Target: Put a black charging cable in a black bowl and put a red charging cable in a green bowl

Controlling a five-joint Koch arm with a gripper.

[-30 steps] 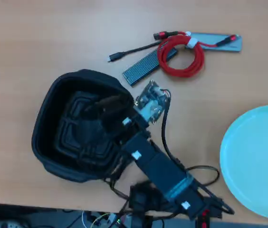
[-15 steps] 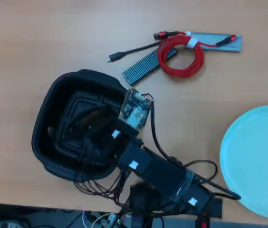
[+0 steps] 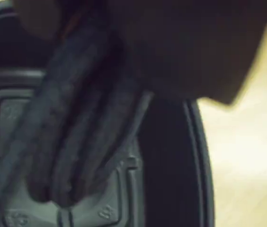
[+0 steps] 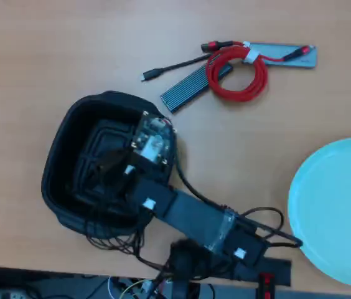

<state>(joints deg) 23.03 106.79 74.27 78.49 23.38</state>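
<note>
The arm (image 4: 194,218) has swung leftward in the overhead view, carrying the pincer (image 4: 104,165) from the black bowl's (image 4: 60,140) right rim to deeper over its floor.

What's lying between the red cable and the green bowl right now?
Nothing visible. In the overhead view, only bare table lies between the red cable and the green bowl. The arm is off over the black bowl.

Wooden table (image 4: 57,50) with black bowl (image 4: 60,152)
</note>
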